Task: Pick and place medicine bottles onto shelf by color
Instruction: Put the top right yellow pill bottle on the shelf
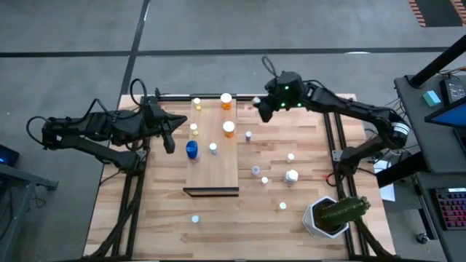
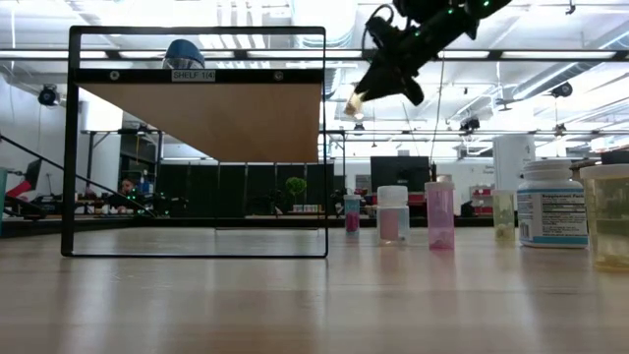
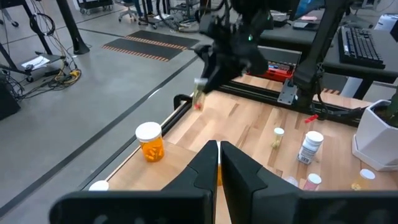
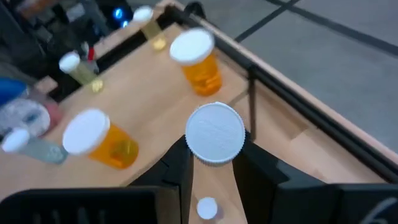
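Observation:
The shelf is a pale board lying across the middle of the table. Two orange medicine bottles, a blue one and three small ones stand on it. Several more small bottles stand on the planks to its right. My right gripper hangs high off the shelf's far right corner, shut on a small pale bottle with a white cap. My left gripper is shut and holds nothing, raised above the shelf's left edge. My right gripper pinches the small bottle between its two fingers, one on each side just below the white cap. The fingers slant downward toward the table's left. The bottle hangs tilted at the fingertips, lifted well clear of table and shelf; the cap hides its body in the wrist view.
A white hexagonal pot with a cactus stands at the near right corner. Black frame rails run along the table's right and far sides. One small bottle stands alone near the front edge, with bare planks around it.

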Controlling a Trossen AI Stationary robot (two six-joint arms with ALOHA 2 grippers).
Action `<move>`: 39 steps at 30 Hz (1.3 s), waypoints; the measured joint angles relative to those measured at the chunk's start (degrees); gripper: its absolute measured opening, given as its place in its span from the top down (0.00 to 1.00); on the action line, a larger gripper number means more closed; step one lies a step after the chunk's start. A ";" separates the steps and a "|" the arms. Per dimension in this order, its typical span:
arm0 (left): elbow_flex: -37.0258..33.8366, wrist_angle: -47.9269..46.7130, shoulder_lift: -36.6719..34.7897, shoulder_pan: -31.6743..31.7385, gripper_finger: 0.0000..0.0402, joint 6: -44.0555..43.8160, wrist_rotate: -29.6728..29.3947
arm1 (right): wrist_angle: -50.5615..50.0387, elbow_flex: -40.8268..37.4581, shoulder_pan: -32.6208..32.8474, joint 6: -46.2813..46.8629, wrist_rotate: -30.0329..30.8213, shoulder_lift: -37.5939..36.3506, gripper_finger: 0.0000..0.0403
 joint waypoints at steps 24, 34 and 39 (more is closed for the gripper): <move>-0.04 -0.03 0.00 0.00 1.00 0.00 0.00 | -19.61 31.15 4.82 -14.40 -0.66 24.01 0.79; -0.09 -0.05 0.00 0.00 1.00 0.00 0.00 | -24.75 34.40 5.61 -16.92 -0.18 27.58 0.78; -0.09 -0.05 0.00 0.00 1.00 0.00 -0.02 | -24.84 34.15 5.79 -17.60 0.84 27.56 0.78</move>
